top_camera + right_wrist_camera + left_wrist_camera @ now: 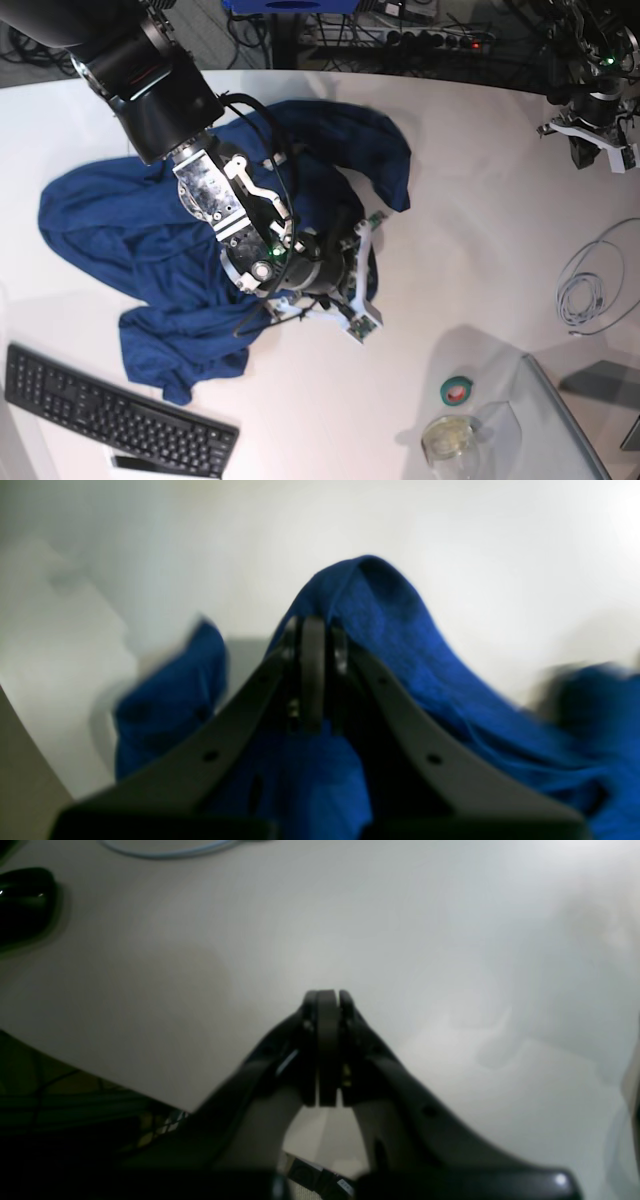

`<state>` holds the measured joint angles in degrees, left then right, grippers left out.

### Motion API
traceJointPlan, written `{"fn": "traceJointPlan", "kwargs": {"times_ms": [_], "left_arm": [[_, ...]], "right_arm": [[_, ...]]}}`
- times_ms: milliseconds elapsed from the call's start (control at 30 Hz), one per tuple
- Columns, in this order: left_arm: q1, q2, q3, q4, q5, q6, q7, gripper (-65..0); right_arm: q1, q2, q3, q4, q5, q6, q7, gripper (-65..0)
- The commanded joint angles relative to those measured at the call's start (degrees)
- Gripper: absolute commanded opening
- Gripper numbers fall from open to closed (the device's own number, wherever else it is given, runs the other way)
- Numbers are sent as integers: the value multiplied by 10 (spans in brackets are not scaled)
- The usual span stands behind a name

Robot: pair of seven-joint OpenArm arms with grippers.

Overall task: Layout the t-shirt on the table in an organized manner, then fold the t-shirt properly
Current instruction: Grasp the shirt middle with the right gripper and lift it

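The dark blue t-shirt [120,230] lies crumpled on the left half of the white table [480,200]. My right gripper [362,275] is at the shirt's right edge. In the right wrist view this gripper [312,625] is shut on the t-shirt [400,630], and a fold of cloth rises in a peak around the fingertips above the table [500,540]. My left gripper [592,135] stays at the far right corner, away from the shirt. In the left wrist view it [327,996] is shut on nothing over the bare table [400,940].
A black keyboard [110,415] lies at the front left. A roll of tape [458,390] and a glass jar [450,438] stand at the front right beside a grey glassy panel [575,425]. A coiled white cable [590,280] lies on the right. A black mouse [25,905] sits near the left gripper.
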<state>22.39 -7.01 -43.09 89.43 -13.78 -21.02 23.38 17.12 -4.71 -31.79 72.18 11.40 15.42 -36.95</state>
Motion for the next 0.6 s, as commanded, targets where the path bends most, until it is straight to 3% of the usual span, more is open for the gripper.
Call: {"fn": "traceJointPlan", "kwargs": {"times_ms": [0, 200, 267, 300, 400, 500, 567], "left_arm": [[2, -10, -5, 9, -5, 2, -14, -650], [4, -10, -8, 9, -5, 2, -14, -650], [4, -10, -5, 9, -5, 2, -14, -650], [2, -10, -5, 9, -5, 2, -14, -650], [2, -10, -4, 8, -5, 2, -14, -650], [2, -10, -3, 8, -5, 2, -14, -650], [2, -10, -3, 8, -5, 2, -14, -650]], "right_arm": [[16, -7, -5, 26, 6, 3, 14, -650], [38, -31, -14, 36, 8, 4, 13, -647], [34, -35, -54, 25, 8, 4, 13, -635], [33, -35, -82, 12, 8, 4, 13, -605], [31, -34, -124, -2, 8, 4, 13, -413], [22, -9, -97, 42, 7, 4, 9, -194], [18, 18, -46, 79, 6, 0, 10, -156]]}}
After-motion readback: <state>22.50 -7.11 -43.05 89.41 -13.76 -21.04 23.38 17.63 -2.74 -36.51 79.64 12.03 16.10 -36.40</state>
